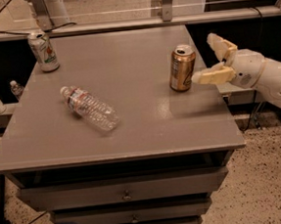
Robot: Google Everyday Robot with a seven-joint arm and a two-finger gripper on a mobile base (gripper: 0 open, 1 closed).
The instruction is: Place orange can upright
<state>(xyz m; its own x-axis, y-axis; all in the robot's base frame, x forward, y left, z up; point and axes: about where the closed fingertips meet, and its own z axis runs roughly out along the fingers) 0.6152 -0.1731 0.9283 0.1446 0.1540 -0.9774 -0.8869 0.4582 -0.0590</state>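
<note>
Grey table (132,134) carries your orange can (182,68) upright near its right edge; your gripper (203,58) sits just beside it, jaws spread, so the can stands unsupported

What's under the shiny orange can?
The flat grey table top; the small metallic orange can stands upright on it, hiding the spot beneath. The cream two-finger gripper is open beside it.

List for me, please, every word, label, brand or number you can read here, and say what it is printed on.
No text here can be read well enough to quote.
Orange can: pale label markings, too blurred to read.
White can: green and red print, too blurred to read.
Water bottle: any label is too small to read.
Pincer, open just right of the orange can: no marking visible.
</note>
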